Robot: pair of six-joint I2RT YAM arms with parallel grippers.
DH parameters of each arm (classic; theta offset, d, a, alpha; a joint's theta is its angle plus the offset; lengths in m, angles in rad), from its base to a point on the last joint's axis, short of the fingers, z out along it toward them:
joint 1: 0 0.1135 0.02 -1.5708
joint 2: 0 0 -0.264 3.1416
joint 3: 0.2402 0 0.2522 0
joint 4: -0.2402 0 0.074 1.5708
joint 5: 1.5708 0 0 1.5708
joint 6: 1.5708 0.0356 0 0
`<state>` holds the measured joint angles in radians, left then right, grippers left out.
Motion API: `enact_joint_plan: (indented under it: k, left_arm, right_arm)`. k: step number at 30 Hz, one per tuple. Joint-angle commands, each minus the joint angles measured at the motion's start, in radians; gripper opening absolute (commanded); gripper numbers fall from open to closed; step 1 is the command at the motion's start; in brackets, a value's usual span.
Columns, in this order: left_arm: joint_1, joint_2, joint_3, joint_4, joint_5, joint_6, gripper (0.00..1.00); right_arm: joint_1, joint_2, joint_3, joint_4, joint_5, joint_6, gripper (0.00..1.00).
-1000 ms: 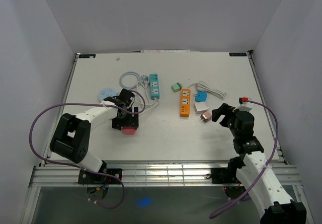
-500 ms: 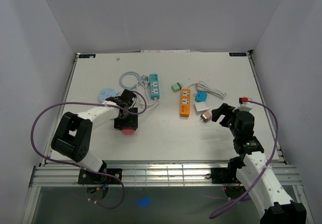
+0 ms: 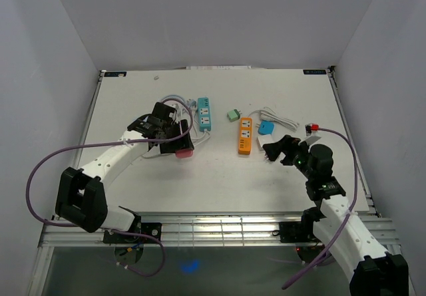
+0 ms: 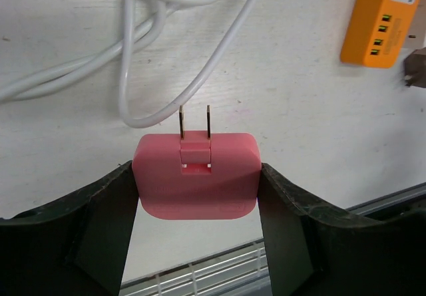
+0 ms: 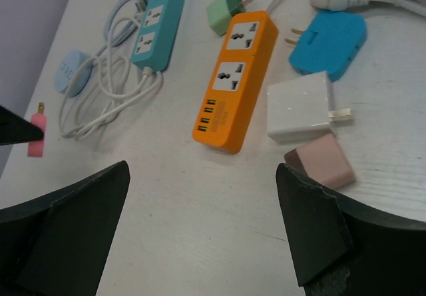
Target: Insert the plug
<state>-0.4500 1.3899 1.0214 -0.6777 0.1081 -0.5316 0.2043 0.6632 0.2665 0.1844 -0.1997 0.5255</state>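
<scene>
My left gripper (image 3: 181, 146) is shut on a pink plug adapter (image 4: 196, 174) and holds it above the table, its two prongs pointing away toward the white cable (image 4: 166, 50). The pink plug also shows in the top view (image 3: 183, 153) and the right wrist view (image 5: 36, 140). The orange power strip (image 3: 245, 135) lies mid-table, and it shows in the right wrist view (image 5: 237, 81). The teal power strip (image 3: 204, 114) lies behind my left gripper. My right gripper (image 3: 278, 151) is open and empty, close to the small adapters.
A green plug (image 5: 226, 8) lies just behind the orange strip, and a blue adapter (image 5: 329, 44), a white adapter (image 5: 300, 106) and a dusty-pink adapter (image 5: 321, 162) lie right of the orange strip. A white cord (image 3: 279, 118) runs behind them. A light blue round disc (image 3: 141, 122) lies at the left.
My left gripper has lifted the pink plug off the table and carried it back and right, toward the teal strip. My right gripper has shifted slightly left toward the adapters.
</scene>
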Motion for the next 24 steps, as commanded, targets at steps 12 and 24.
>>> enact_joint_plan:
  k: [12, 24]
  left_arm:
    - [-0.004, 0.041, 0.062, 0.257, 0.16, -0.385, 0.37]
    - [-0.004, 0.052, 0.013, 0.46, 0.172, -0.72, 0.41]
  right_arm:
    - [0.402, 0.243, 0.004, 0.65, 0.072, 0.047, 0.96]
    - [0.534, 0.55, 0.111, 0.923, 0.152, 0.045, 1.0]
